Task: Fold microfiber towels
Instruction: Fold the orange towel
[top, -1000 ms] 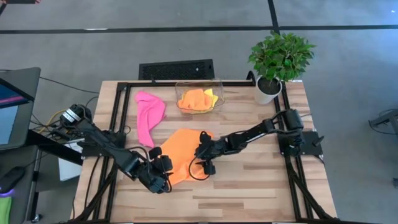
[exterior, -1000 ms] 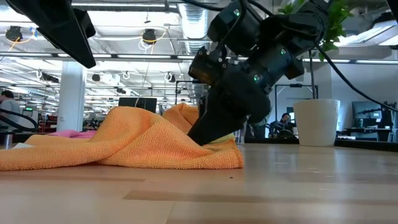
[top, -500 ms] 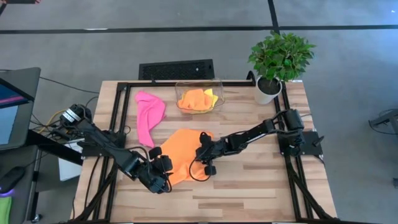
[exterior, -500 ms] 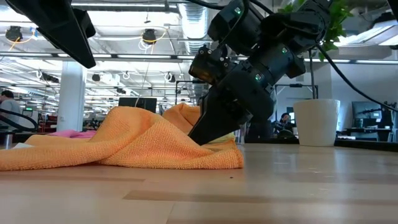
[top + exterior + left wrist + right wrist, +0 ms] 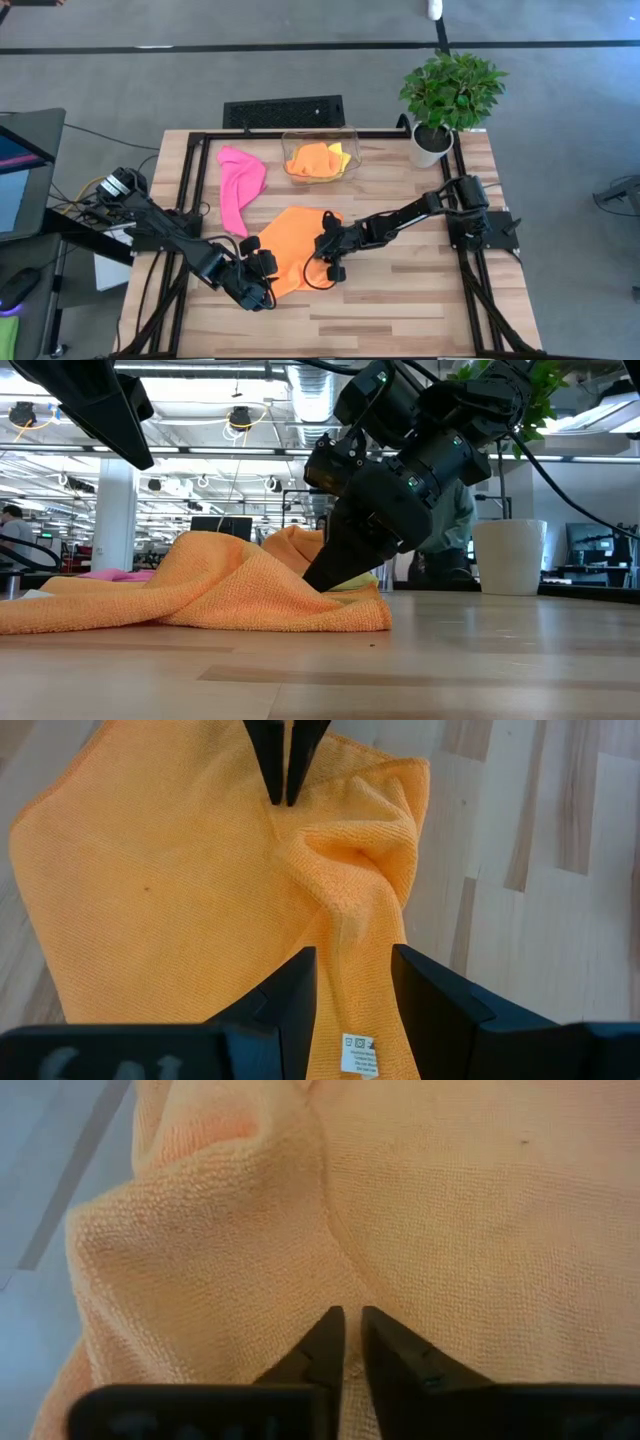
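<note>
**Two grippers on one orange towel**

The wooden counter (image 5: 420,290) fills the lower middle of the high view, framed by black rails. Only that overhead view takes in the whole layout: an orange towel (image 5: 290,245) spread near the middle, a hot pink towel (image 5: 240,185) lying crumpled toward the far left, and a clear plastic bin (image 5: 322,155) at the far edge holding another orange towel (image 5: 312,160) and a yellow towel (image 5: 338,155) bunched together. A potted plant (image 5: 450,95) stands at the far right corner.

The low view, level with the counter, shows what the overhead hides: the spread towel is not flat but humped in soft ridges, its near edge resting on the wood. A person (image 5: 450,525) stands in the room behind.

The right gripper (image 5: 322,248) reaches in from the right side and presses down on the towel's right part. Its wrist view shows its fingers (image 5: 325,1345) nearly together, pinching a raised fold of the orange cloth between them.

The left gripper (image 5: 262,268) hovers over the towel's near-left edge. Its wrist view shows its fingers (image 5: 295,995) set apart and empty, well above the towel; a small white label (image 5: 358,1055) on the towel is seen in no other view. The same view catches the right gripper's narrowed tips farther off on the cloth.
</note>
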Motion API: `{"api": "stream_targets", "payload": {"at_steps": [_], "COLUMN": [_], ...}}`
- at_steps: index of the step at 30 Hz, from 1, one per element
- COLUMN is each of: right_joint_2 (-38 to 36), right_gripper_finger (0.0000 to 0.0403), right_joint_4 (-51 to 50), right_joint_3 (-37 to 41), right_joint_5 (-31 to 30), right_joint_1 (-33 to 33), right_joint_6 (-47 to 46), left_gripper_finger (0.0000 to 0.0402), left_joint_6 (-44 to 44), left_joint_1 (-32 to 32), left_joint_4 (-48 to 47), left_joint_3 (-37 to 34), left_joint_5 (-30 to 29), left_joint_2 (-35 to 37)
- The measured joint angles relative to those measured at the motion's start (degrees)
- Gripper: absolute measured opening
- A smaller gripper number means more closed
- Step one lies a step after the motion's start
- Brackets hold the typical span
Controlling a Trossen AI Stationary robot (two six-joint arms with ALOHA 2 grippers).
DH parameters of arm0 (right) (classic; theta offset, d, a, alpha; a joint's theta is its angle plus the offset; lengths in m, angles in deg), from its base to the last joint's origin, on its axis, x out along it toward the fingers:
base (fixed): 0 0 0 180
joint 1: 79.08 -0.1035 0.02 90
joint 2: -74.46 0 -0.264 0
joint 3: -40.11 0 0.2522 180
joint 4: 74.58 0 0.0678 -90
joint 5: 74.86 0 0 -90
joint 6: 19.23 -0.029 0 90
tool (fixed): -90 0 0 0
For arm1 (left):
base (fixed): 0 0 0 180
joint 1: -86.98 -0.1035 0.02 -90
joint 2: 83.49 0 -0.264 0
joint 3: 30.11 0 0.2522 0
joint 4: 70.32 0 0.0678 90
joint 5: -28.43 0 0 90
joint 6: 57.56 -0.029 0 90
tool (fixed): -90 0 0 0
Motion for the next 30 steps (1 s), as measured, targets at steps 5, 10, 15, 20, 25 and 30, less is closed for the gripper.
{"api": "stream_targets", "payload": {"at_steps": [5, 10, 15, 20, 25, 30], "right_joint_2": [0.00, -0.04, -0.04, -0.04, -0.04, -0.04], "right_gripper_finger": [0.0122, 0.0162, 0.0176, 0.0176, 0.0170, 0.0165], "right_joint_4": [-0.32, -2.25, -2.33, -1.77, -1.70, -3.48], "right_joint_3": [0.00, 0.02, 0.02, -0.20, -1.39, -2.16], "right_joint_5": [-0.48, -0.48, -0.46, -0.44, -0.45, -0.44], "right_joint_1": [-0.09, 0.44, 0.74, 0.76, 0.76, 0.87], "right_joint_6": [0.44, 0.48, 1.01, 2.00, 2.04, 2.56], "left_gripper_finger": [0.0123, 0.0123, 0.0123, 0.0123, 0.0123, 0.0123], "left_joint_6": [0.24, 0.27, 0.31, 0.33, 0.38, 0.40], "left_joint_1": [0.00, 0.00, 0.00, 0.00, 0.00, 0.00], "left_joint_4": [0.00, -0.02, 0.00, 0.00, 0.00, 0.00], "left_joint_3": [0.00, 0.00, 0.00, 0.00, 0.00, 0.00], "left_joint_5": [0.04, 0.07, 0.07, 0.07, 0.07, 0.06], "left_joint_2": [0.00, 0.00, 0.00, -0.02, -0.02, -0.02]}}
